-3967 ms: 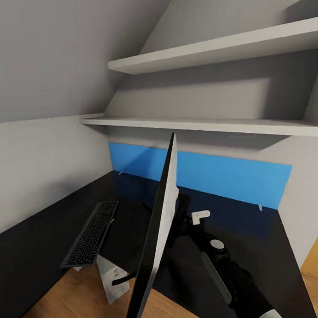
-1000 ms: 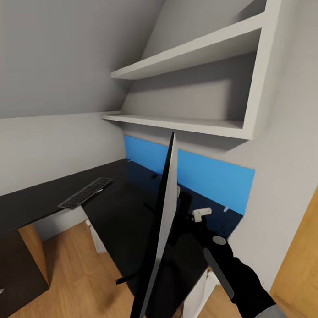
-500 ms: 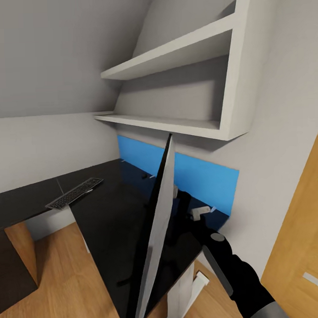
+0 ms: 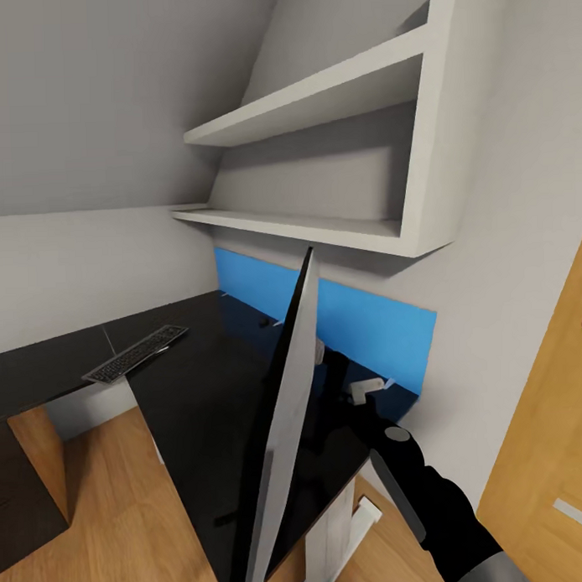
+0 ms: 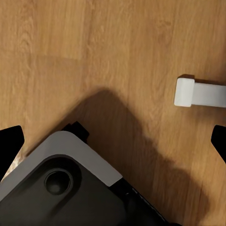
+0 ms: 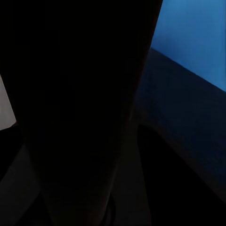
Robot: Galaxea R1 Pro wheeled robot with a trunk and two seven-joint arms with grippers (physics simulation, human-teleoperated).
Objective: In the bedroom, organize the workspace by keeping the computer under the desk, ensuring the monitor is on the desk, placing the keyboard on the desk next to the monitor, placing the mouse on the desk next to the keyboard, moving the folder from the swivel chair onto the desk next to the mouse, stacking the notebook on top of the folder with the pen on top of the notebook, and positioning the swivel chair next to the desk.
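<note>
The monitor (image 4: 287, 425) stands edge-on in the head view, tilted, above the glossy black worktop (image 4: 202, 395). The right hand (image 4: 345, 390) reaches behind it at its stand; whether it grips cannot be told. The keyboard (image 4: 135, 355) lies on the worktop's far left wing, well apart from the monitor. The left hand's dark fingertips (image 5: 10, 146) are spread wide above the wood floor (image 5: 117, 56).

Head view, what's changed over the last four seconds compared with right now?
Mostly the camera swung right: the wall shelves, desk and keyboard slid left in the picture, and a wooden door came into view. That is the view moving, not the things. The monitor stays edge-on in the same spot in front of the right arm, right gripper behind it; the grip itself is hidden.
</note>
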